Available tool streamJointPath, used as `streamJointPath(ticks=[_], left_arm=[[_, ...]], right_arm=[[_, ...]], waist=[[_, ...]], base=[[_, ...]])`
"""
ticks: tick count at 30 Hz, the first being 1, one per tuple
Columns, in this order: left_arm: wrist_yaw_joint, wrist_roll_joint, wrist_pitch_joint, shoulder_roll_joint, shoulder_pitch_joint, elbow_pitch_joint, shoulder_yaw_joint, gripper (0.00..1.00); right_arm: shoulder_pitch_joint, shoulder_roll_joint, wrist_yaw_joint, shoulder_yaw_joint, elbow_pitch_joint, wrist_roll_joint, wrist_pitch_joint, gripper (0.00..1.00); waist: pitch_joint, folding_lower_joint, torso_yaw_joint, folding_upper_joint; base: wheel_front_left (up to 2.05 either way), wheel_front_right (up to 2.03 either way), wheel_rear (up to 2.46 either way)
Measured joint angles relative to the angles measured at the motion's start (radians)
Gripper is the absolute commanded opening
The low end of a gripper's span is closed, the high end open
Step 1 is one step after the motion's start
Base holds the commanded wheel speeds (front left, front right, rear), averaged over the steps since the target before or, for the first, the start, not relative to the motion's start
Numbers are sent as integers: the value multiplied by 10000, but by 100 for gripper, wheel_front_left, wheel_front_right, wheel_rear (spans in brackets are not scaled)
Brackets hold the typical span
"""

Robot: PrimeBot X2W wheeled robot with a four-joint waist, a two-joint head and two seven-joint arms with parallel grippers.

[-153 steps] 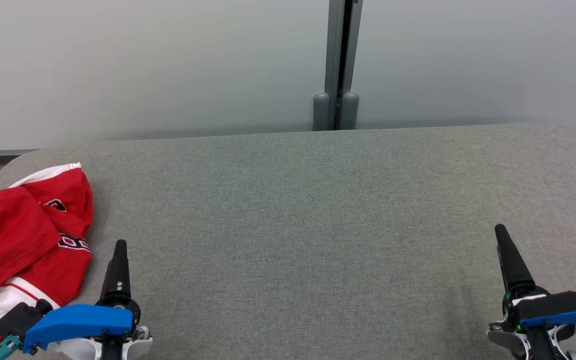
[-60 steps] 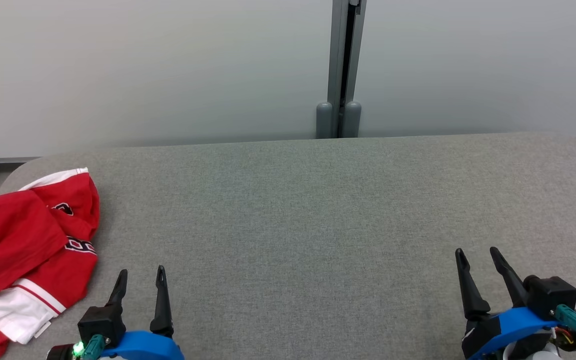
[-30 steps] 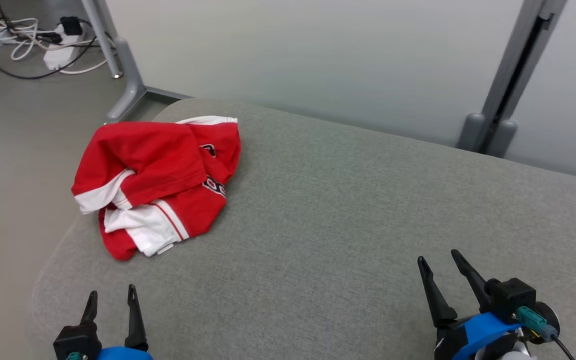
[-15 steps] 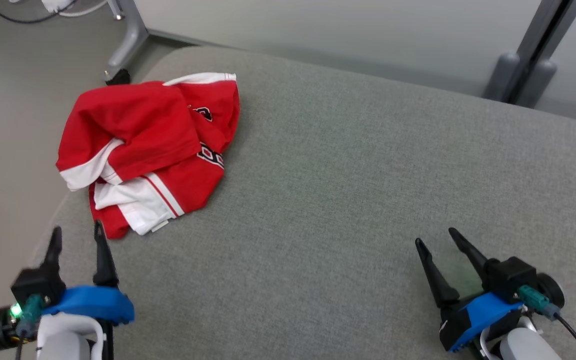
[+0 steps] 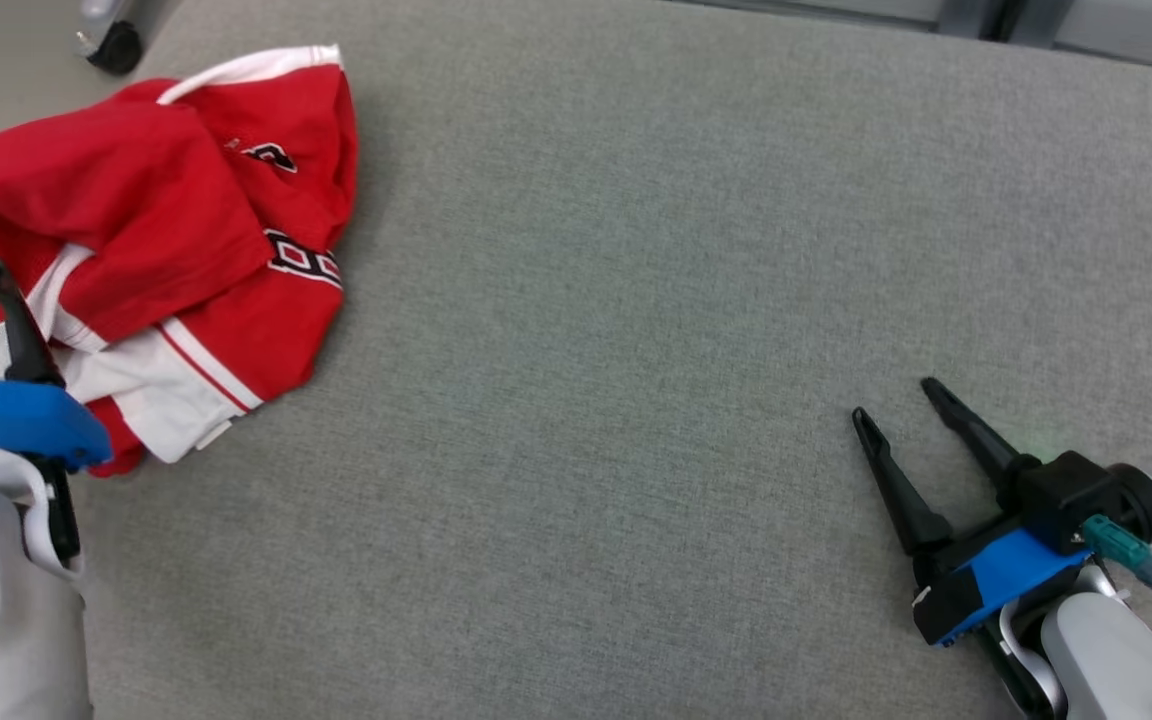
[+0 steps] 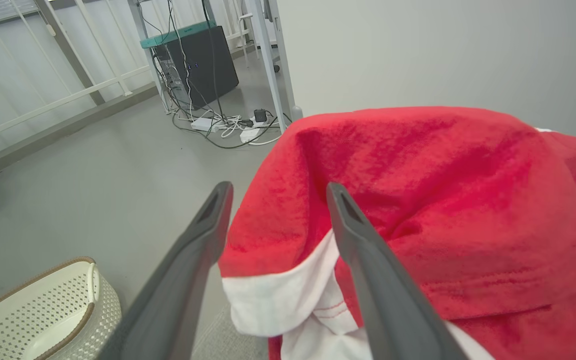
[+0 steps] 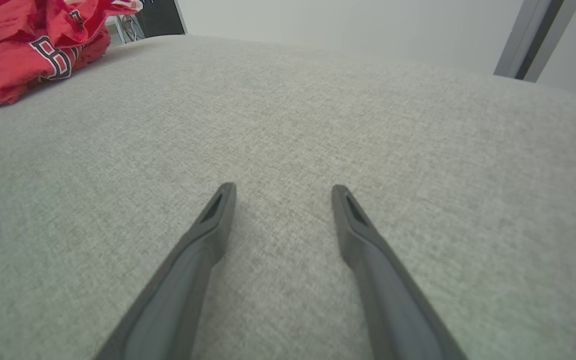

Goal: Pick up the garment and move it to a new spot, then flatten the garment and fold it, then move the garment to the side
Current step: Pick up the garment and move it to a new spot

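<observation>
1. The whole head view has swung left and downward. This is the camera's own move, and the wide grey fabric-covered surface (image 5: 636,300) is not displaced.
2. The crumpled red and white cloth garment (image 5: 136,220) lies in the same heap at the left edge of the surface, not yet lifted.
3. The left hand (image 6: 275,192) has come forward to the garment. Its fingers are spread around a red fold with a white hem and grip nothing yet. I judge the pick-up is beginning.
4. The right hand (image 5: 896,400) stays spread and empty, well apart from the garment.
</observation>
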Motion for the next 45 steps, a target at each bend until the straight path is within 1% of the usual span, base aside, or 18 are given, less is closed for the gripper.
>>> streamJointPath(ticks=[1,3,8,12,13,14,15,16,20,22,25,29,31,34,37,41,45], left_arm=[[71,-75,-2,121,-370,472,81,100],[142,-84,0,203,-663,934,96,100],[318,-153,0,274,-1094,1522,123,100],[506,-261,0,368,-1242,1977,322,100],[596,-290,0,405,-1246,2111,345,78],[614,-278,0,460,-1256,2199,328,45],[600,-251,0,533,-1305,2243,309,36],[579,-251,0,606,-1383,2266,305,0],[485,-249,0,754,-1464,2362,257,0],[399,-234,2,757,-1491,2134,136,0],[247,-46,2,704,-1607,1237,-144,0],[-19,121,2,441,-1713,-192,-558,0],[-226,326,0,428,-1908,-905,-903,0],[-571,523,0,244,-2230,-1779,-1595,0],[-832,458,0,46,-2374,-2487,-2291,0],[-926,157,-2,-435,-2482,-3118,-3340,0],[-943,-395,-2,-903,-2580,-3547,-4567,0]], right_arm=[[-83,-33,2,38,-90,2,-13,100],[-196,-107,2,92,-176,36,-40,100],[-336,-291,8,113,-336,73,-75,100],[-398,-347,13,184,-382,113,-82,100],[-424,-349,15,215,-384,144,-82,100],[-441,-351,15,236,-384,150,-82,100],[-465,-355,15,259,-384,159,-82,100],[-478,-355,15,270,-382,176,-82,100],[-571,-355,15,267,-311,244,-81,100],[-577,-339,15,228,-242,253,-77,100],[-555,-259,2,107,-63,282,-63,100],[-234,12,-12,-17,128,320,-12,100],[-70,201,-12,-13,207,320,8,100],[108,495,-12,-31,311,320,13,100],[274,775,-12,-10,397,320,17,100],[466,1110,-13,-69,483,334,17,100],[615,1436,-13,-132,566,334,17,100]], waist=[[171,-2,-94,0],[339,-1,-165,0],[638,-3,-242,0],[731,-3,-316,0],[740,-2,-348,0],[745,-2,-382,1],[744,-2,-419,0],[736,-1,-455,0],[675,0,-600,0],[602,1,-653,0],[406,1,-688,0],[-61,2,-703,0],[-304,1,-772,0],[-672,1,-912,0],[-1030,1,-1121,0],[-1398,-2,-1578,0],[-1610,-1,-2256,0]], base=[[0,0,0],[0,0,0],[0,0,0],[0,0,0],[0,0,0],[0,0,0],[0,0,0],[0,0,0],[0,0,0],[0,0,0],[0,0,0],[0,0,0],[0,0,0],[0,0,0],[0,0,0],[0,0,0],[0,0,0]])
